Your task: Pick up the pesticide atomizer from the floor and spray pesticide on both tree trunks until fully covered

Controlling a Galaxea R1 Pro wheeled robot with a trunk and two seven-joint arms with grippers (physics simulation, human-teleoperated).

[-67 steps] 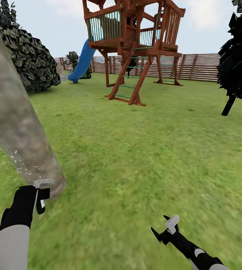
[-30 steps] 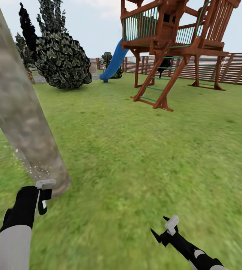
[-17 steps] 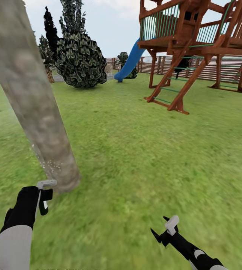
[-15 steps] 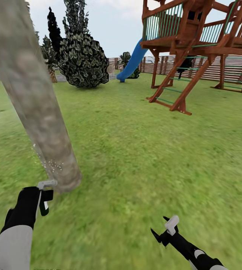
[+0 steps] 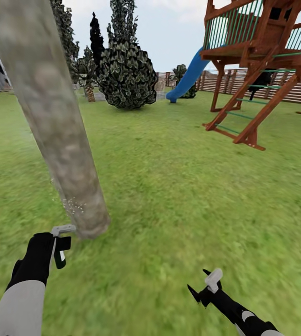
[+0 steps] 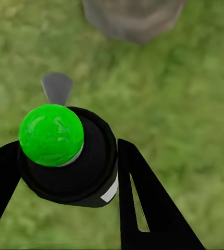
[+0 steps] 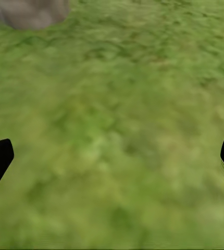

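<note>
The left end effector [image 5: 59, 245] was clamped around the pesticide atomizer [image 6: 67, 156], arm reaching forward — the right end effector [image 5: 205, 285] hung spread wide, holding nothing

Green-capped atomizer [image 6: 65, 156] beside trunk [image 5: 57, 121]

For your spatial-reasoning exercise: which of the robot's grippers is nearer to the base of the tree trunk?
Left. The left gripper, holding the pesticide atomizer, sits just short of the tree trunk base; the right gripper hangs farther off over grass.
</note>
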